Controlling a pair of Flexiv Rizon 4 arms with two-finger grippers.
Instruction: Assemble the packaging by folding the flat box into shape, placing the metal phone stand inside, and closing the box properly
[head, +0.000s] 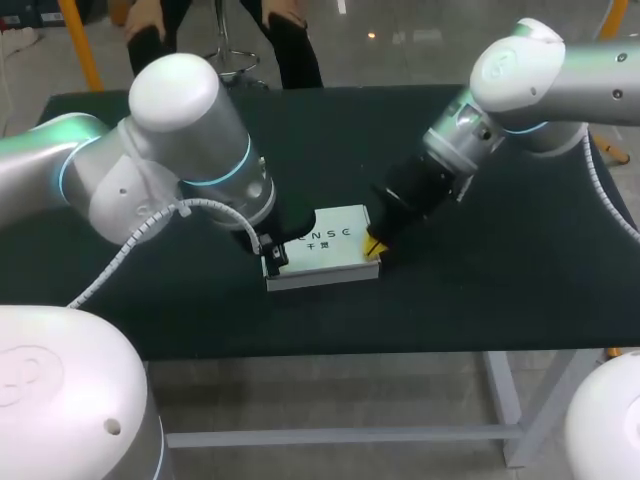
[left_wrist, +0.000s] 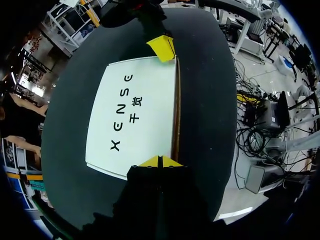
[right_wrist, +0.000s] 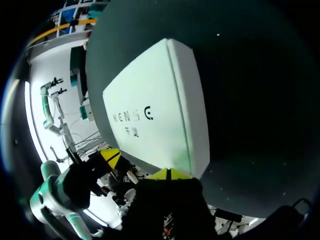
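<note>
Desk: dark matte surface (head: 500, 290); it carries the box near its middle, somewhat towards the front edge in the head view.
Box: white flat rectangular carton (head: 325, 245), folded into shape and lying flat on the desk with its broad face up.
Lettering: dark print (left_wrist: 131, 107) runs along the length of the upper face.
Seam: in the left wrist view a thin brown line (left_wrist: 176, 100) runs along one long edge, where the top panel meets the side wall; the panel lies down flush.
Box position: between the two tools, one at each short end.
Left tool: yellow tips (left_wrist: 160, 161) are brought together with no gap and nothing held between them. They sit at the box's near short edge, at the end of the seam. Whether they press on the carton cannot be told.
Right tool: yellow tips (head: 373, 248) are nearly closed and seem to pinch the carton's edge. They rest at the corner of the opposite short end.
Left arm: enters from the left of the head view (head: 190, 110), wrist above the box's left end; a white coiled cable (head: 130, 250) hangs along it.
Right arm: enters from the upper right (head: 540, 70) and slopes down to the box's right end.
</note>
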